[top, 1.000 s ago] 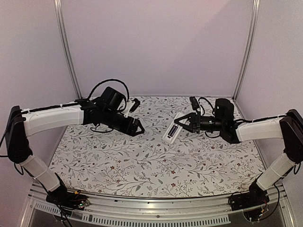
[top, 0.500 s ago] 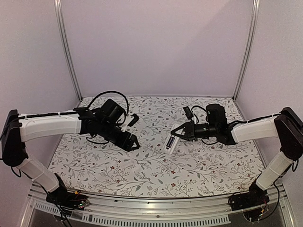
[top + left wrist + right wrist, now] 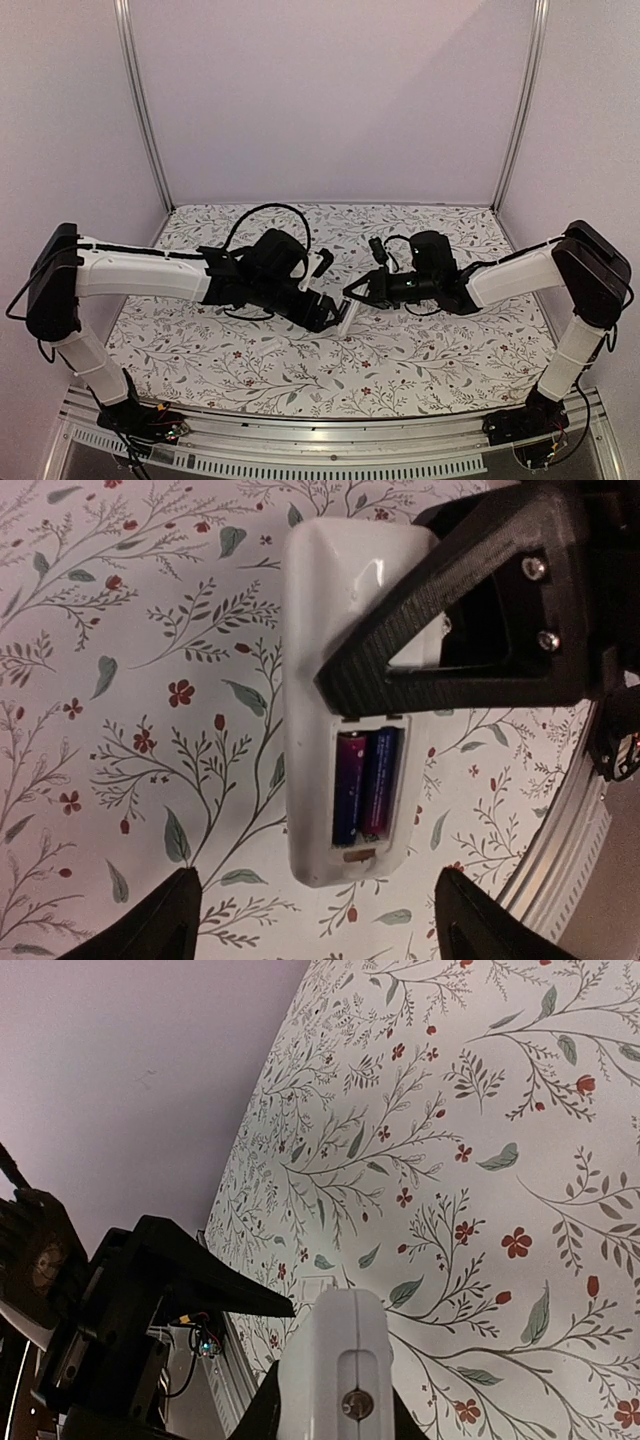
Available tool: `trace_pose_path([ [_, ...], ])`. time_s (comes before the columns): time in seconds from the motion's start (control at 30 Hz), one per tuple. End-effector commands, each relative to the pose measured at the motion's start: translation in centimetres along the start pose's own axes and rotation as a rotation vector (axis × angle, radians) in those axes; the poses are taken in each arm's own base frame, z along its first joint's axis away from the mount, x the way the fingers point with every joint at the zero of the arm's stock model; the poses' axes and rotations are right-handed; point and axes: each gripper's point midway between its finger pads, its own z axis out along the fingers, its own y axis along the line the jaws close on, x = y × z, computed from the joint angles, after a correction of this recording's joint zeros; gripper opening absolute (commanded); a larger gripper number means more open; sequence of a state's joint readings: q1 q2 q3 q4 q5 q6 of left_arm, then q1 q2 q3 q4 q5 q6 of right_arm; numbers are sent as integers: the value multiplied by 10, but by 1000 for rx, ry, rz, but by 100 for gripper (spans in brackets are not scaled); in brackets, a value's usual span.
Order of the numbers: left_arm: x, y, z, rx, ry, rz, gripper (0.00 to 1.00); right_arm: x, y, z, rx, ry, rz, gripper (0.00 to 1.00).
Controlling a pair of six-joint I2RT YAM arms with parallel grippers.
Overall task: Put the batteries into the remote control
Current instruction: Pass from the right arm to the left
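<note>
Nearest the arm bases, on the near side of the remote control [image 3: 312,730]: table [image 3: 200,365] with a floral cloth, leaves and small red blossoms.

Item, left of the remote control: left gripper [image 3: 325,313], reaching in from the left arm. In the left wrist view its two black fingers [image 3: 170,925] stand wide apart, one to each side of the remote control's near end, touching nothing and holding nothing.

Item, centre: remote control, a slim white bar turned back-side up to the left wrist camera, its recess uncovered. Whether it rests on the cloth or hangs above it cannot be told.

Item, inside that recess: batteries [image 3: 365,785], two dark cells with a purple and blue sheen, lying side by side along the remote control's length.

Item, right of the remote control: right gripper [image 3: 353,295], fingers closed across the bar's upper half, one black triangular finger [image 3: 440,620] crossing it just above the recess. Its own wrist view shows the white bar clamped between the fingers.

Item, beyond the remote control: pale back wall [image 3: 330,100].
</note>
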State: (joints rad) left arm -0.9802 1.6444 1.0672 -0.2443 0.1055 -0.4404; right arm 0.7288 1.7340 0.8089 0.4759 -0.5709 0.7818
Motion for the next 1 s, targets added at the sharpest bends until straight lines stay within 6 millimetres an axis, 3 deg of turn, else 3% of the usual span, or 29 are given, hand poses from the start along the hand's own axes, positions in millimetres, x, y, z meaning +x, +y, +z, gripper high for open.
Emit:
trace_pose_path([
  [0.0,-20,-18,17,-16,-62,-1,82,-9,11,8,-31,-41,5,8],
  [0.23,-24,-19,37,-69,-49,17,76,-4,18,10,-48,-29,15,9],
  [0.6,-24,-11,38,-108,-25,43,47,-2,19,7,-53,-29,20,13],
  [0.8,-16,-9,36,-117,21,88,40,-3,18,4,-44,-35,23,41],
  [0.9,-8,-10,35,-109,65,127,38,-7,6,-4,-17,-50,39,60],
  [0.97,0,-7,35,-114,99,151,38,-12,-5,-13,8,-68,53,67],
])
